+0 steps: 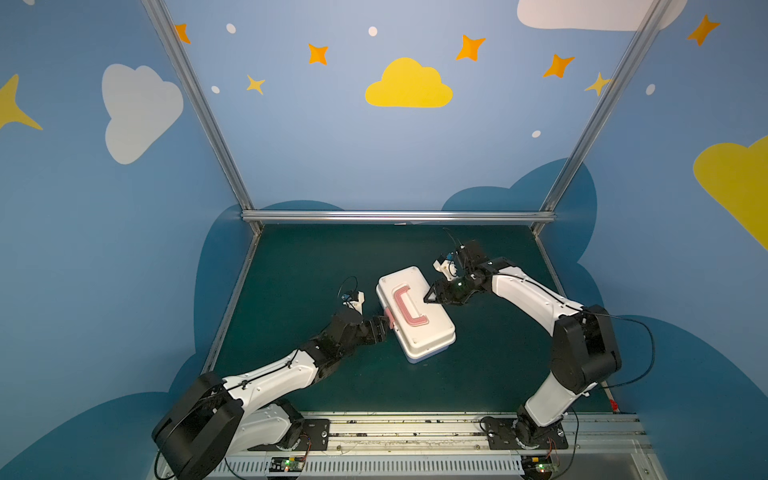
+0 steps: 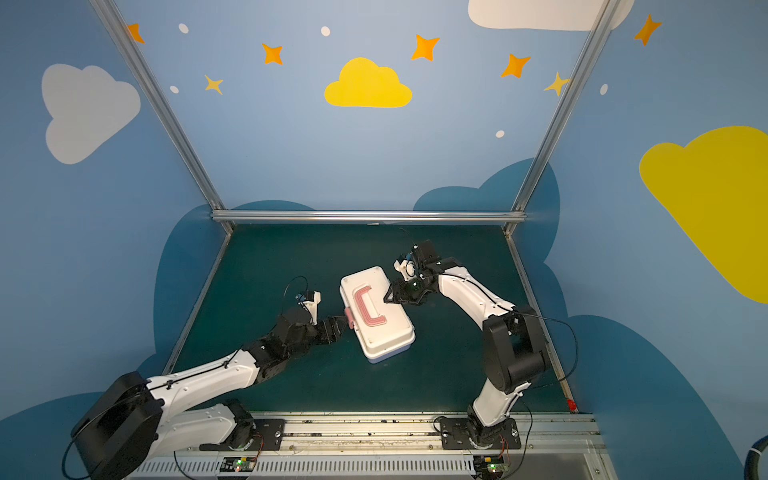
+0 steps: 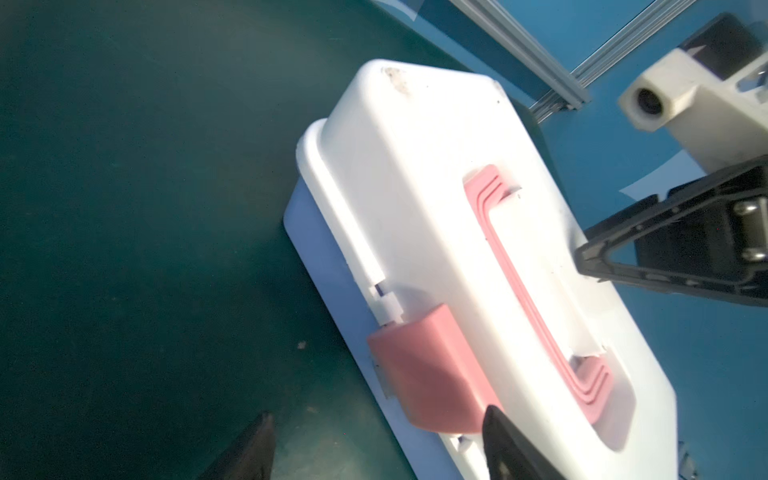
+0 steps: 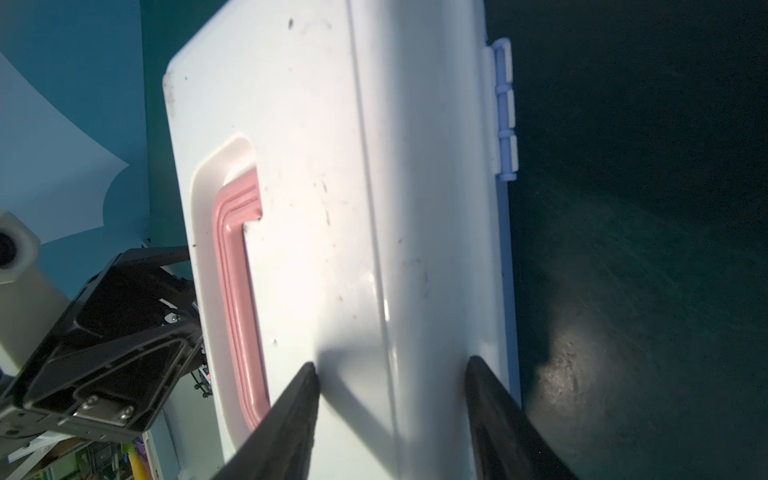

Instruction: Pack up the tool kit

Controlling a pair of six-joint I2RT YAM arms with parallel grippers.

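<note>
Left gripper (image 1: 390,325) nearest, jaws apart astride the pink plastic latch (image 3: 428,374), gripping nothing. Rectangular tool kit (image 1: 432,332) sits mid-table on the dark green mat (image 1: 311,270). Its white lid is down over the lavender base (image 3: 320,274), and the pink C-shaped handle (image 4: 239,299) lies flat. Contents hidden; no loose tools show. Farther off, the right gripper (image 4: 390,370) is spread, tips resting on the lid, empty. Packing looks done; fastening the latch likely remains.

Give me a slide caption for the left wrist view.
Left gripper, jaws apart, straddles the pink latch of the closed tool kit; right gripper on its lid.
</note>
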